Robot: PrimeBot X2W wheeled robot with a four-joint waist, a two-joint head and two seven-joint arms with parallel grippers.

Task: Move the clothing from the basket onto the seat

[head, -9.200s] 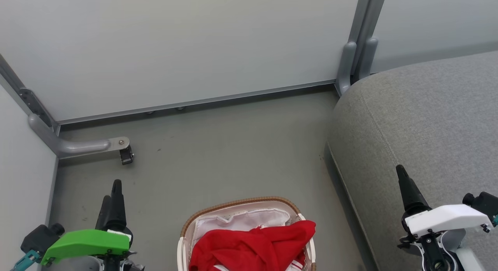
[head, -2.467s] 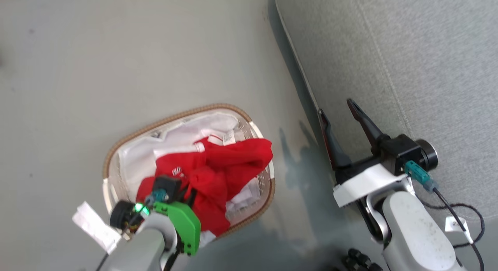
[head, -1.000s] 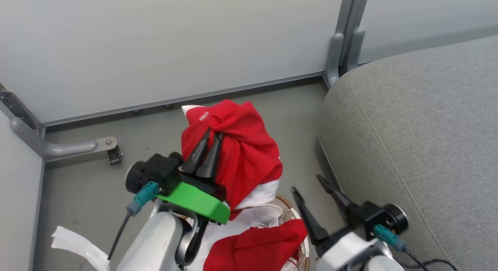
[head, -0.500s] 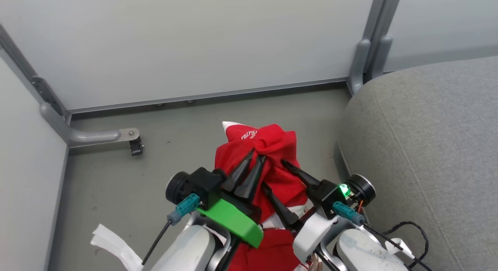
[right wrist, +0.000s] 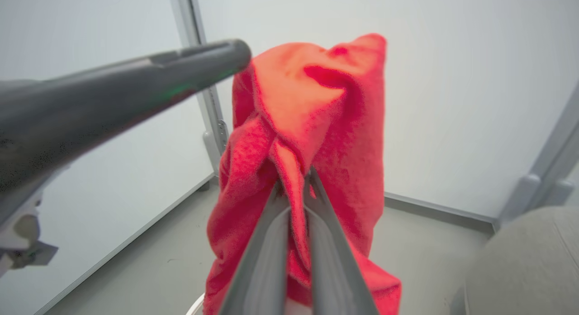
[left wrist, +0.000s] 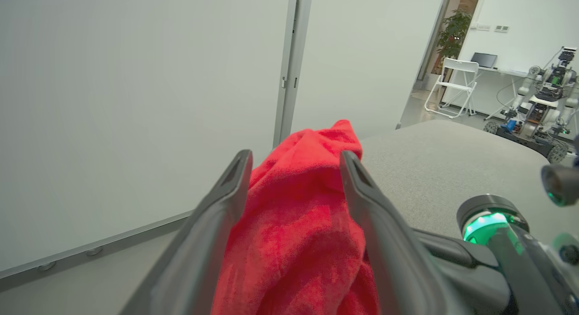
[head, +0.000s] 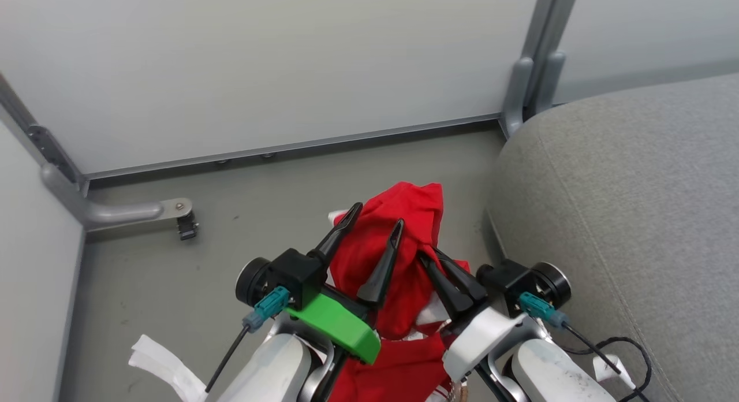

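Just left of the seat (head: 623, 188), the clothing (head: 404, 246) hangs lifted, pinched in our right end effector (head: 430, 256), whose fingers are closed tight on a fold; our left end effector (head: 377, 214) stands wide open, fingers either side of the cloth, gripping nothing. We judge the lift done; carrying it across and laying it on the seat remain. No logo or writing is legible

The left gripper (head: 377, 213) points up and forward with its two fingers spread wide, the red shirt (head: 415, 211) standing between them. Just beside it, the right gripper (head: 430, 256) has its fingers pressed together, pinching a fold of that shirt.
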